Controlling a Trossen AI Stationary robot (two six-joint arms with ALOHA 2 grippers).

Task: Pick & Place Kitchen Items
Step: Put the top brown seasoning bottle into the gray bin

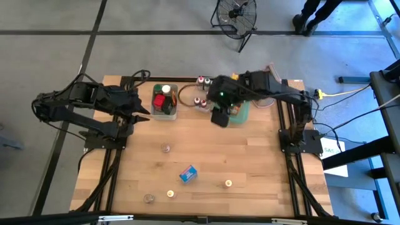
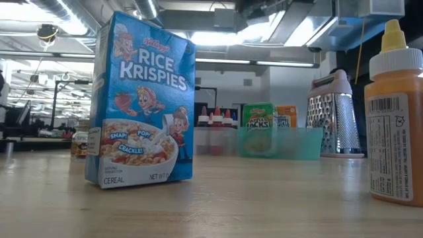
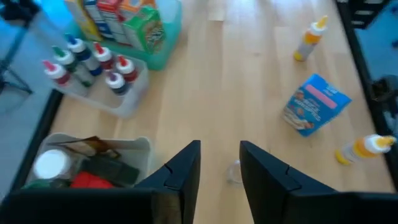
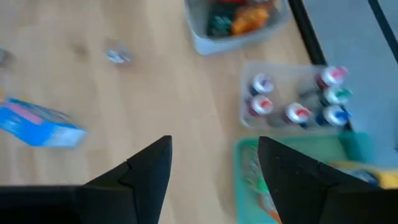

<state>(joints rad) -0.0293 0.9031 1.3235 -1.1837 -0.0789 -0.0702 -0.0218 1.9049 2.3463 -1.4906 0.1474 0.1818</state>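
Left gripper [image 3: 220, 163] open, empty, hovers at 9 o'clock; right gripper [image 4: 214, 155] open over green tray [image 1: 242, 112] at 12; cereal box [image 1: 188, 173] standing centre-ish.

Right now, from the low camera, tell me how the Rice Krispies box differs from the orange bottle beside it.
The Rice Krispies box is a blue, flat-sided carton with printed cartoon art; the orange bottle is rounded, with a white cap and pale pointed nozzle. The box shows whole in the low view, left of centre; the bottle is cut off by the right edge. Both stand upright on the wooden table, apart from each other.
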